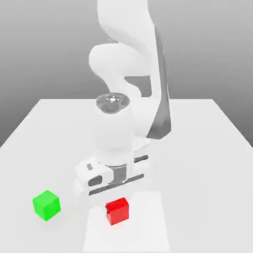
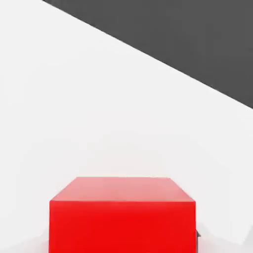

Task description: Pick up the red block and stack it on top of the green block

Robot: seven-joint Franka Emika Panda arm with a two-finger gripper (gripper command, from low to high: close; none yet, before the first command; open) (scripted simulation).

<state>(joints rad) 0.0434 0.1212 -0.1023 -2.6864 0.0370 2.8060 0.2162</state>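
The red block [image 1: 117, 211] sits near the front of the white table [image 1: 207, 148], just below my gripper [image 1: 115, 193]. The white hand hangs directly over the block, low above the table. In the hand view the red block [image 2: 122, 217] looms large and very close, its top face and one side showing. The green block [image 1: 46, 205] stands on the table toward the exterior view's left of the red one, about two block widths away and apart from the hand.
The arm's white base and links [image 1: 128, 99] rise behind the hand at the table's middle. In the hand view the table's edge [image 2: 163, 62] runs diagonally, with dark floor beyond it.
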